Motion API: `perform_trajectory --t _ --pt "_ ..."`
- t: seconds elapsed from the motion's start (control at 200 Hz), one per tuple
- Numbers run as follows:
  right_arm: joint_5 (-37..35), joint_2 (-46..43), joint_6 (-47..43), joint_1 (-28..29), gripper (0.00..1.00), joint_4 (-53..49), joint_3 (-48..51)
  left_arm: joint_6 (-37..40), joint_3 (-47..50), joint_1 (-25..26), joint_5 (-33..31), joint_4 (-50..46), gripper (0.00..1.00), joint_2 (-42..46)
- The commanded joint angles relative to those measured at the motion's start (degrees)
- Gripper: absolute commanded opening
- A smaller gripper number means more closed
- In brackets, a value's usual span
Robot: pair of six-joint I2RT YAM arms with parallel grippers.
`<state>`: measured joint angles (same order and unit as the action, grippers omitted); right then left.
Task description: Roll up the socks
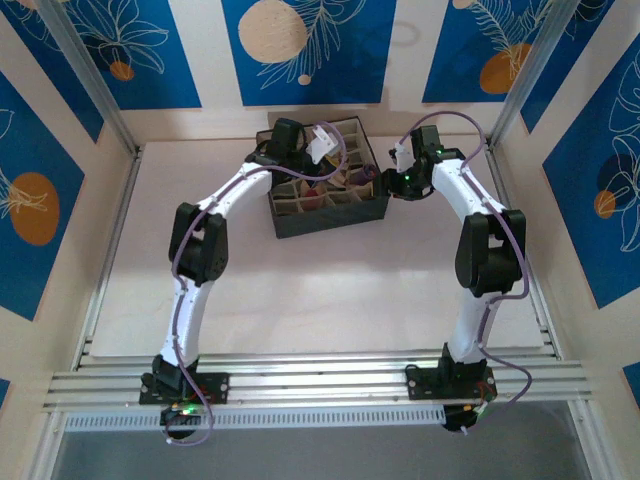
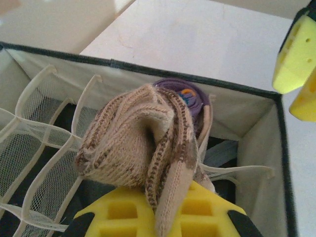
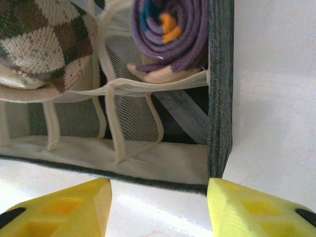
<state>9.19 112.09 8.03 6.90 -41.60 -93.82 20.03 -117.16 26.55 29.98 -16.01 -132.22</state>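
Behind the bunched brown-cream sock (image 2: 138, 143) clamped in the left jaws, a rolled purple sock (image 2: 191, 95) sits half hidden. Meanwhile the right jaws gape empty.

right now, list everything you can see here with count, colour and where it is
diamond sock: one, brown and cream, bunched in the left claw over the box
rolled sock: one, purple with orange and teal marks, in a side compartment of the box
compartment box: one, grey outside and cream inside, far middle of the table
mesh dividers: many, cream, inside the box
table: one, white
wall panels: several, blue with white leaves and orange or cream circles, around the table
arms: two, white and black, bolted at the near edge
left claw: yellow pads, shut on the diamond sock
right claw: yellow pads, open, outside the box corner
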Motion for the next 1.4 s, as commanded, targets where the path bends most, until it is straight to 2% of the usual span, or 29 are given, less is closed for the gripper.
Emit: perform_trajectory --t 0.0,0.395,0.73,1.125,1.396 --pt "1.1 2.3 -0.3 -0.3 0.52 -0.7 -1.7 1.0 -3.3 0.3 -0.8 -3.6 0.00 -2.3" --pt "1.4 6.0 -0.9 -0.8 0.47 -1.6 -2.5 2.2 -3.1 0.2 -2.1 -4.5 0.00 -5.3" --pt "-0.2 6.2 0.3 -1.5 0.46 -1.3 -0.9 1.2 -2.6 -1.5 -1.2 -3.3 0.00 -1.7" --pt "0.2 6.5 1.5 -1.9 0.45 -1.6 -1.2 2.4 3.6 -2.7 -0.5 -2.8 0.00 2.9" --pt "1.6 6.7 1.8 -1.2 0.44 -1.3 -1.4 6.7 0.1 -0.1 -5.4 -7.2 0.00 -1.6"
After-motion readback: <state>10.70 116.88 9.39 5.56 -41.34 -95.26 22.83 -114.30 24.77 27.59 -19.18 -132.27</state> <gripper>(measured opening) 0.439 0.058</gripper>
